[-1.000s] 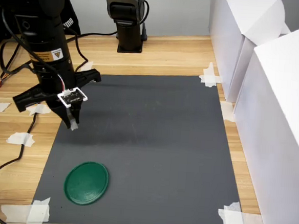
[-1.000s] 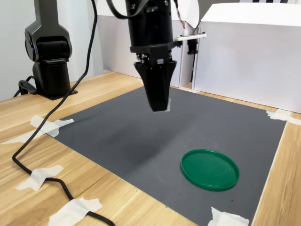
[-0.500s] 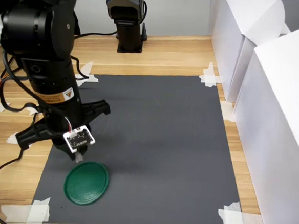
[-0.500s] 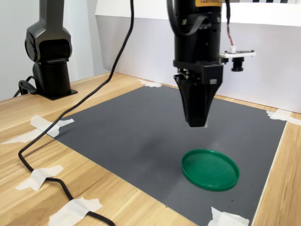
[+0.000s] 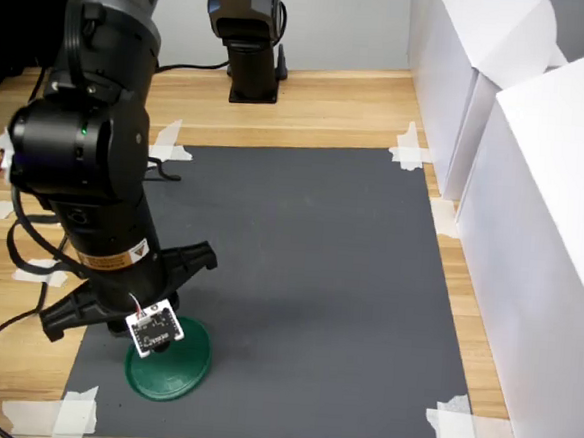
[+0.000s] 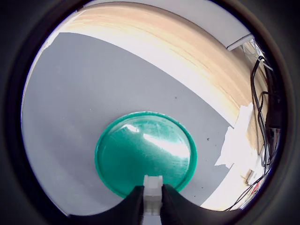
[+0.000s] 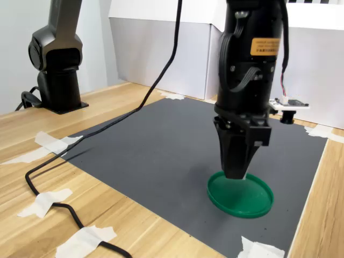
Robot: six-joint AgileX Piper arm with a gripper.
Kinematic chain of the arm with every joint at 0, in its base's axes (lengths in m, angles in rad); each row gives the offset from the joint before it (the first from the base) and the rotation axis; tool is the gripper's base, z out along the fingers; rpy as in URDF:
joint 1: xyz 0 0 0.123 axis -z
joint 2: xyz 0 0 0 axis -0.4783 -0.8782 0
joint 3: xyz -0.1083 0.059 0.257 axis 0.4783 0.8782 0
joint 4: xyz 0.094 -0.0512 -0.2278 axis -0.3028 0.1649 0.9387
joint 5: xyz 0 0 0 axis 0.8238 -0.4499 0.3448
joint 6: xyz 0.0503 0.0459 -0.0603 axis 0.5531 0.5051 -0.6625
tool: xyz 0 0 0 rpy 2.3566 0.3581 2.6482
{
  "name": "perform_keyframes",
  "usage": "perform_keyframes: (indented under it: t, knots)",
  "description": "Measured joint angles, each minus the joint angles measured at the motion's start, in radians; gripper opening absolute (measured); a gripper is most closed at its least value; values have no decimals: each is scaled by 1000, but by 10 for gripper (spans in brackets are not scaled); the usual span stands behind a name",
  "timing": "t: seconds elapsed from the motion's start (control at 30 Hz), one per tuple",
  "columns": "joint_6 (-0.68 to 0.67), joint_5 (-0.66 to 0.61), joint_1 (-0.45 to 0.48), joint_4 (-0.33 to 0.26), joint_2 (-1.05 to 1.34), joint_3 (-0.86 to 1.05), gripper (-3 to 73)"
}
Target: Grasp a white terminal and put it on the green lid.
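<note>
— What is held by the gripper [image 6: 152, 206]?
— The terminal [image 6: 153, 189] is pinched between narrow jaws, over the lid's [image 7: 252, 200] edge.
— Is anything seen lying in the lid?
— Nothing.

arm label [image 7: 266, 45]: orange-yellow sticker on the black arm housing in the second exterior view, print too small to read
arm label, other side [image 5: 109, 257]: same kind of sticker with a warning triangle in the first exterior view, text unreadable
camera board [image 5: 153, 328]: markings illegible

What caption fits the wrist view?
Gripper holds the white terminal just above the green lid on the grey mat.
</note>
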Motion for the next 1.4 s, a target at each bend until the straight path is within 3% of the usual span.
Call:
perform_keyframes:
  t: [0.17, 0.47, 0.57, 0.67, 0.77, 0.87, 1.1, 1.13, 1.2, 1.4]
  knots:
    - [-1, -1, 0, -1, -3, 0, 151]
    - [-8, -10, 0, -5, -3, 0, 541]
    - [-8, -29, 0, -11, -1, 0, 607]
    - [-10, -39, 0, -19, 15, 0, 620]
    - [-13, -35, 0, -30, 61, 0, 590]
    - [-15, -26, 0, -56, 129, 0, 499]
    - [-15, 73, -1, -139, 344, 116, 82]
    - [-15, 95, -1, -146, 377, 143, 49]
    - [-15, 154, -1, -170, 465, 217, 7]
    - [-15, 323, -1, -289, 733, 473, -15]
